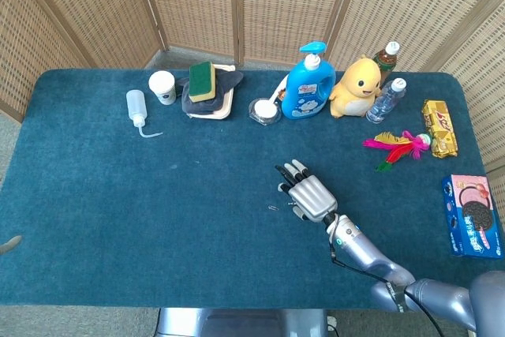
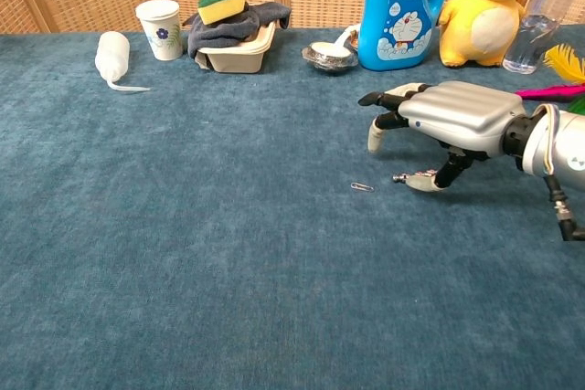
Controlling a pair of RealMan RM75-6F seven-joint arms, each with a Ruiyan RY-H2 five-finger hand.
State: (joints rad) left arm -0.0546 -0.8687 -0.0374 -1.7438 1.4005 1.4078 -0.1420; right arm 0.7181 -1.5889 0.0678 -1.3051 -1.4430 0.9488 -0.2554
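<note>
My right hand [image 1: 309,195] [image 2: 448,111] hovers palm down just over the blue table [image 1: 118,195], fingers spread and slightly curled, holding nothing. A small metal paperclip [image 1: 274,208] [image 2: 362,187] lies flat on the cloth just left of the hand, a short gap from the thumb tip. Only a fingertip of the left hand shows, at the left edge of the head view.
Along the far edge stand a squeeze bottle [image 1: 136,108], a white cup [image 1: 162,87], a tray with cloth and sponge [image 1: 209,104], a foil bowl [image 1: 264,110], a blue detergent bottle [image 1: 306,84], a yellow plush [image 1: 355,87] and water bottles [image 1: 387,100]. A feather toy [image 1: 394,146], snack bar [image 1: 439,128] and cookie box [image 1: 472,215] lie at the right.
</note>
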